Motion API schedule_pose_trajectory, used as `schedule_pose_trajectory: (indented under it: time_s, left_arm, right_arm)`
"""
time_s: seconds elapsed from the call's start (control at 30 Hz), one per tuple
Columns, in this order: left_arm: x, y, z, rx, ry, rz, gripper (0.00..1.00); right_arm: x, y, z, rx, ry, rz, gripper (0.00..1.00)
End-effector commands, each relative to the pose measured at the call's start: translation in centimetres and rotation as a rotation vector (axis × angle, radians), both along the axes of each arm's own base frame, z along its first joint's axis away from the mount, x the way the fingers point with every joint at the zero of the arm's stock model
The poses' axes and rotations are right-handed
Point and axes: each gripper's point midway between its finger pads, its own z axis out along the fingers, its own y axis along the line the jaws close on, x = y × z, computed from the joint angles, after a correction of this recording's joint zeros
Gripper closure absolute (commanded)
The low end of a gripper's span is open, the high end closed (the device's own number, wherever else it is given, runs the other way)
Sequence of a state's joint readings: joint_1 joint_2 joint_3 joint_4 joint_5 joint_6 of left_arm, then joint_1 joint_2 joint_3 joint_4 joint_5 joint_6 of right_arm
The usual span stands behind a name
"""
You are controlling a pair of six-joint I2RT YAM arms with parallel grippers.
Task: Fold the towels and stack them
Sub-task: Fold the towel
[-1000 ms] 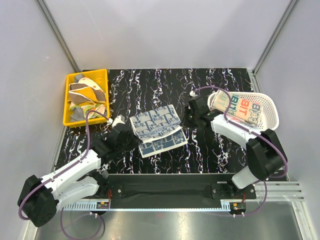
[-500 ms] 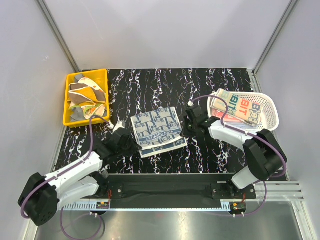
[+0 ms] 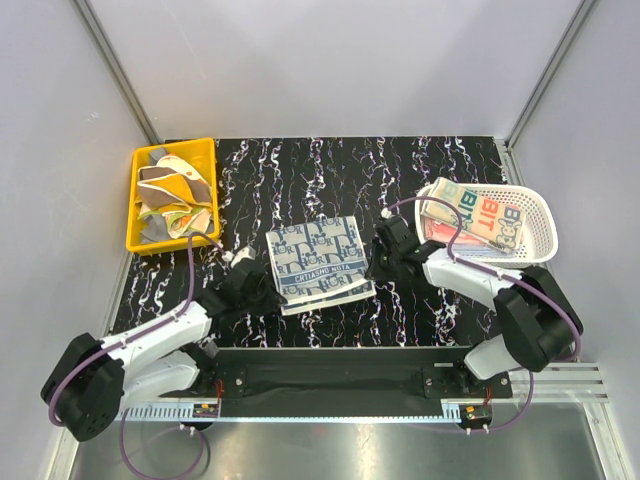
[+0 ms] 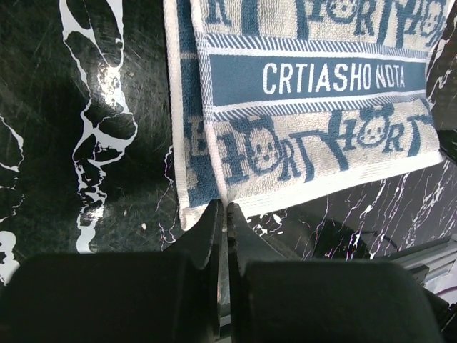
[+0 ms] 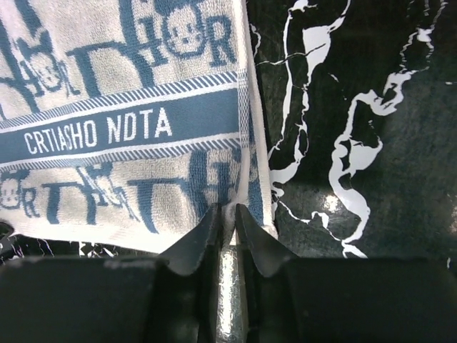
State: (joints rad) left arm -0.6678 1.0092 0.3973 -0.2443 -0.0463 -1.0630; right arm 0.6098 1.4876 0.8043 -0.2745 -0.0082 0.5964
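The blue-white patterned towel (image 3: 315,262) is lying folded flat on the black marbled surface (image 3: 300,170), roughly midway between the two arms. Its blue lettered band is running across the upper layer, and a lower layer is peeking out along the near edge.

The left hand (image 4: 221,211) is sitting low at the towel's near edge, close to the near-left corner. Its fingers are pressing together with only a hairline between them, and their tips are meeting the white hem. Whether any cloth is caught in that pinch cannot be told.

The right hand (image 5: 228,212) is sitting at the towel's right edge, close to the near-right corner. Its fingers are standing narrowly apart, and the side hem is running down into the slit between the tips. Whether they are gripping the hem or only straddling it cannot be told.

At the far left of the surface, a yellow bin (image 3: 135,215) is holding a loose heap of grey and orange-yellow towels (image 3: 170,195). At the right edge, a white slotted basket (image 3: 545,215) is carrying a folded cream lettered towel (image 3: 480,215), which is lying on top of at least one more folded piece.
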Motion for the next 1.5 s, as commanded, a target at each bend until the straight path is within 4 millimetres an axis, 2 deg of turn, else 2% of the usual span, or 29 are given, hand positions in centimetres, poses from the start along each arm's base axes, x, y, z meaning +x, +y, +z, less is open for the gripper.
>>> schedule_pose_trajectory:
  time_s: [0.0, 0.07, 0.33, 0.53, 0.63, 0.73, 0.8, 0.9, 0.93, 0.97, 1.0, 1.03, 1.07, 1.1, 1.13, 1.2, 1.23, 1.27, 1.3, 1.37, 1.43, 1.47]
  left_arm:
    - [0.0, -0.4, -0.4, -0.010, 0.000, -0.020, 1.00]
    - [-0.3, -0.3, -0.8, -0.002, 0.011, -0.025, 1.00]
    - [-0.7, -0.1, -1.5, 0.010, 0.024, -0.040, 1.00]
    - [-0.9, -0.2, -1.4, 0.019, 0.031, -0.060, 0.84]
    - [-0.7, -0.2, -0.2, 0.030, 0.011, -0.082, 0.75]
    - [-0.1, 0.4, 1.4, 0.071, -0.017, -0.073, 0.73]
    - [0.4, 0.9, 2.4, 0.090, -0.047, -0.047, 0.71]
    - [2.5, 1.4, 4.9, 0.104, -0.110, -0.001, 0.69]
    - [3.6, 1.7, 5.2, 0.116, -0.119, 0.013, 0.69]
    - [5.1, 1.3, 6.8, 0.105, -0.155, 0.022, 0.69]
    - [6.1, 1.3, 7.2, 0.109, -0.164, 0.031, 0.70]
    - [7.3, 1.7, 6.4, 0.137, -0.145, 0.033, 0.71]
    - [9.0, 1.4, 8.0, 0.133, -0.181, 0.045, 0.72]
    - [11.0, 1.7, 8.0, 0.167, -0.188, 0.063, 0.72]
    - [11.5, 2.1, 7.1, 0.184, -0.172, 0.068, 0.73]
    - [14.4, 2.5, 8.1, 0.181, -0.201, 0.102, 0.76]
    - [15.2, 2.6, 7.0, 0.202, -0.182, 0.098, 0.76]
    - [16.0, 2.7, 6.9, 0.208, -0.185, 0.102, 0.76]
    - [17.3, 2.7, 7.7, 0.206, -0.208, 0.105, 0.76]
    - [18.4, 2.6, 5.9, 0.222, -0.165, 0.091, 0.78]
    - [19.6, 2.0, 5.6, 0.205, -0.166, 0.066, 0.79]
    - [19.9, 2.0, 4.3, 0.216, -0.136, 0.059, 0.79]
  right_arm:
    - [0.4, -0.4, 1.6, 0.005, -0.071, -0.024, 0.80]
    - [-0.2, -0.7, 1.6, 0.009, -0.073, -0.025, 0.73]
    - [-1.6, -1.7, 1.5, 0.023, -0.077, -0.042, 0.71]
    - [-1.3, -1.4, 1.6, 0.025, -0.085, -0.029, 0.71]
    - [-1.0, -1.1, 1.4, 0.023, -0.089, -0.018, 0.70]
    - [0.1, -1.3, 1.2, -0.026, -0.107, -0.018, 0.70]
    - [1.6, -0.8, 2.4, -0.028, -0.144, -0.018, 0.69]
    - [4.2, 1.0, 3.8, -0.033, -0.192, 0.023, 0.69]
    - [4.7, 1.4, 3.1, -0.047, -0.181, 0.052, 0.68]
    - [6.1, 2.5, 4.5, -0.030, -0.215, 0.065, 0.69]
    - [6.8, 3.1, 4.8, -0.027, -0.223, 0.081, 0.70]
    - [7.2, 4.0, 3.8, -0.031, -0.208, 0.126, 0.71]
    - [8.9, 5.1, 5.3, -0.012, -0.242, 0.126, 0.71]
    - [10.3, 6.2, 5.3, -0.022, -0.245, 0.148, 0.73]
    - [10.9, 6.8, 5.3, -0.020, -0.246, 0.159, 0.73]
    - [12.3, 7.8, 5.1, -0.018, -0.255, 0.175, 0.74]
    - [13.5, 8.5, 4.7, -0.024, -0.255, 0.184, 0.74]
    - [13.9, 9.2, 4.4, -0.011, -0.248, 0.204, 0.74]
    - [14.3, 9.6, 4.1, -0.012, -0.246, 0.212, 0.74]
    - [15.9, 10.3, 3.0, -0.023, -0.239, 0.220, 0.75]
    - [17.0, 10.8, 1.7, -0.033, -0.224, 0.224, 0.76]
    - [17.3, 10.8, 1.2, -0.038, -0.214, 0.218, 0.76]
